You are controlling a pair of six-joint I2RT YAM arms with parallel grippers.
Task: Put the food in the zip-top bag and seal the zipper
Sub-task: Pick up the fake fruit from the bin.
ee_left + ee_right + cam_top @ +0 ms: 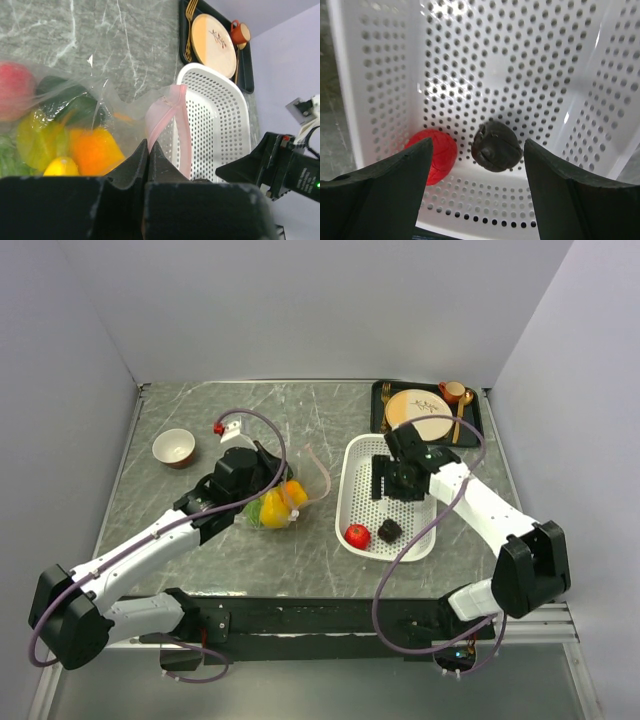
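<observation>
Left end effector (pixel 148 146) pinches zip-top bag (pixel 125 107) (overhead hides this).

A tomato (pixel 357 535) and dark piece (pixel 390 530) occupy the basket (pixel 362 455).

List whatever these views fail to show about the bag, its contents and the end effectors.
- Top view: the left arm covers most of the zip-top bag, so its fruit cannot be counted.
- Left wrist view: the left end effector is shut, but whether it pinches film is unclear; it hides the lower end of the zipper.
- Right wrist view: a finger of the open right end effector covers part of the tomato.
</observation>
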